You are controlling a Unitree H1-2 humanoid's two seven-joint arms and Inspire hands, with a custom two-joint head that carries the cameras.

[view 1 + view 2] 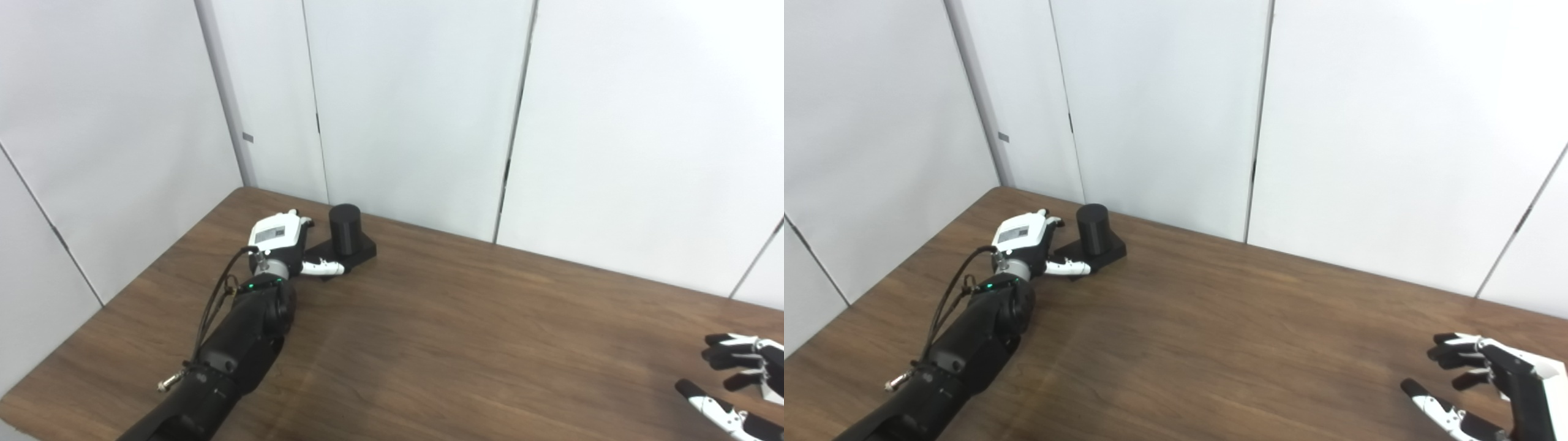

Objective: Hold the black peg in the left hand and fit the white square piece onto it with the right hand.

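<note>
Counter (465,343): dark wood grain, set into a corner of white wall panels (416,104).

Peg (345,229): black cylinder, upright on a flat black base (361,250), at the far left of the counter near the back edge.

Left hand (278,240): white-backed, at the near-left side of the base. Thumb (323,267) lies along the base's front edge, touching it. Whether the fingers behind actually clamp the base cannot be told.

Right hand (1488,386): at the near right corner, well apart from the peg, low over the counter. Fingers spread wide, thumb apart, holding nothing.

White square piece: partly visible behind the right hand.
</note>
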